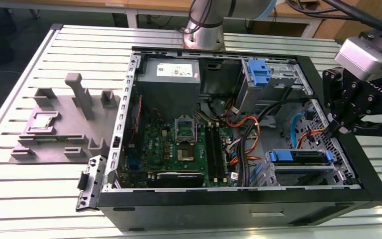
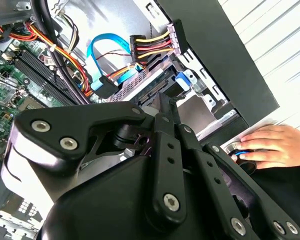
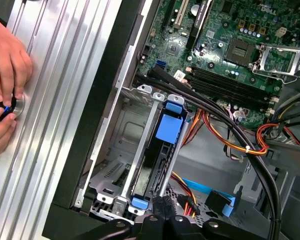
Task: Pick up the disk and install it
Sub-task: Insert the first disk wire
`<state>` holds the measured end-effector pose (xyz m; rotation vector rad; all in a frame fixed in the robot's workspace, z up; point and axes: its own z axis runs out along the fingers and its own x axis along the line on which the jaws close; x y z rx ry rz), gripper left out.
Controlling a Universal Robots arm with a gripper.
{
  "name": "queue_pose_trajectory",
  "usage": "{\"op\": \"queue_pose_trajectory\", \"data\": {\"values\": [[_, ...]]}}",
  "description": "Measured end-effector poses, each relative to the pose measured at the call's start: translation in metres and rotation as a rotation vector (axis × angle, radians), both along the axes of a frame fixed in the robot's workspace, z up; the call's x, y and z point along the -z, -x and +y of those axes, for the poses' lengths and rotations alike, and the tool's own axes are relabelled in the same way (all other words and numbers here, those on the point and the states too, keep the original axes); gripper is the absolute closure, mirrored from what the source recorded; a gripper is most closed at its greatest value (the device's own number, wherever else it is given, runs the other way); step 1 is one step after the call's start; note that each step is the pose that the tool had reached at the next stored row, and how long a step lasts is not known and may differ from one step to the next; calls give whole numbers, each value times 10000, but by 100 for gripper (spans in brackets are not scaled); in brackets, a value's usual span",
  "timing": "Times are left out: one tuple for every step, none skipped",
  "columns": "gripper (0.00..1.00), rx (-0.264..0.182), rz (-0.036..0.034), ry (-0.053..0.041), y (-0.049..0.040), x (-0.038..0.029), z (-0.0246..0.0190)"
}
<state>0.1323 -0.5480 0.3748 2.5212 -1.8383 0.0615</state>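
The disk [image 1: 298, 157] sits in the lower drive cage at the front corner of the open computer case, on the exterior view's right, its blue rails showing. In the first wrist view the disk [image 3: 151, 170] stands edge-on between the cage rails, under a blue tab [image 3: 170, 125]. The second wrist view has the disk [image 2: 157, 90] just beyond my fingertips. My black gripper [image 1: 341, 130] hovers above the case's side wall, above and beside the cage, apart from the disk. Its fingers [image 3: 165, 216] are together with nothing between them.
A person's hand [image 3: 5, 75] rests on a round button on the slatted table [image 1: 45, 199] beside the case; the same hand [image 2: 272, 145] appears in the second wrist view. Loose cables [image 1: 244, 134] cross the motherboard [image 1: 177, 144]. Another blue bracket [image 1: 260, 72] sits in the upper bay. Grey fixtures [image 1: 65, 124] stand outside the case.
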Motion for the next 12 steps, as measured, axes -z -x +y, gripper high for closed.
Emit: {"op": "queue_pose_trajectory", "data": {"values": [[90, -1, 0, 0, 0, 0, 0], [90, -1, 0, 0, 0, 0, 0], [90, 0, 0, 0, 0, 0, 0], [90, 0, 0, 0, 0, 0, 0], [90, -2, -14, 1, 0, 0, 1], [90, -9, -57, 0, 0, 0, 1], [90, -20, -111, 0, 0, 0, 1], [90, -31, -173, 1, 0, 0, 1], [90, -44, -255, 2, 0, 0, 1], [90, -66, -353, 12, 0, 0, 1], [90, -118, -412, 16, 0, 3, 2], [90, -240, -428, 16, -1, 4, 2]]}}
